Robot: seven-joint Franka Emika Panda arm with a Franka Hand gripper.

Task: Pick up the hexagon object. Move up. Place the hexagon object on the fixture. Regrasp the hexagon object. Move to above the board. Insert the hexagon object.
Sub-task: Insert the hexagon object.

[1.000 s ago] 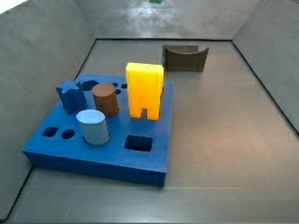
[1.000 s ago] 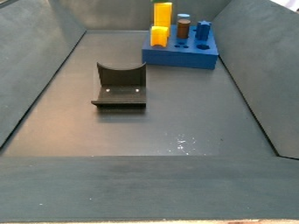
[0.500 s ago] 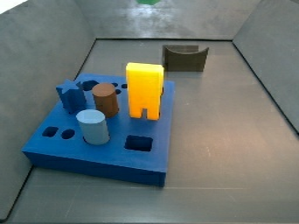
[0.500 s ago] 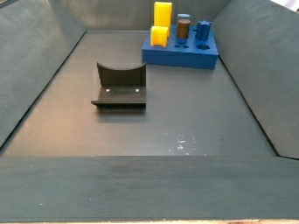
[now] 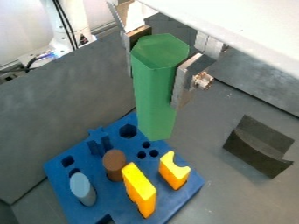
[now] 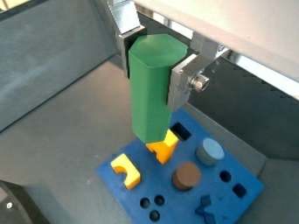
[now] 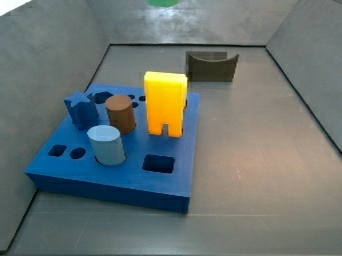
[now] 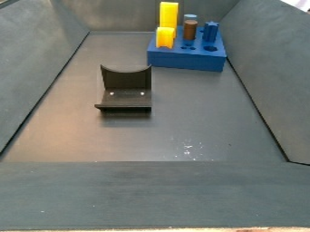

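1. Higher than a second ago, the hexagon object (image 7: 163, 3) now shows in a side view only as a green sliver at the top edge.
2. Both wrist views show the gripper (image 5: 160, 63) clamped on it (image 6: 153, 86), upright, above the board (image 5: 198, 186).
3. Beside the board stands the fixture (image 7: 210, 66), bare.

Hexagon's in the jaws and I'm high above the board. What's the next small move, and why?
Probably ease down and across towards the hexagon hole. In both wrist views the gripper holds the hexagon object upright, well above the board, the jaws shut on its sides. Both side views show the fixture empty, so only the insertion seems left.
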